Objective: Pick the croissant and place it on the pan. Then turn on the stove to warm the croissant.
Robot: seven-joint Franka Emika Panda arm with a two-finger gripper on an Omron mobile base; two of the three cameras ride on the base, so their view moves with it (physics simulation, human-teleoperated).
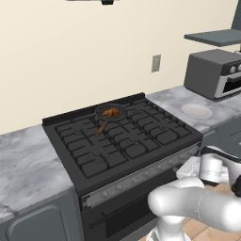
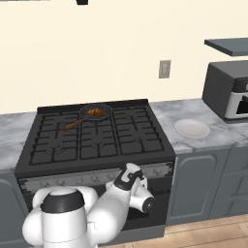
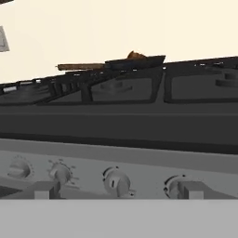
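Marble counter [image 2: 9, 127] runs either side of the black stove [image 2: 97, 140]. The pan [image 2: 96, 112] sits on a rear burner, wooden handle pointing front-left, and the croissant [image 2: 97, 113] lies inside it — long axis looks roughly left-right. Farther right, the gripper [image 3: 116, 190] faces the knob strip [image 3: 116, 179], fingers spread, holding nothing — then a white plate [image 2: 192, 128].

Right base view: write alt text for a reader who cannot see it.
A croissant sits in a small dark pan on a back burner of the black stove. The white arm reaches low toward the stove's knob strip. A white plate lies on the counter right of the stove.
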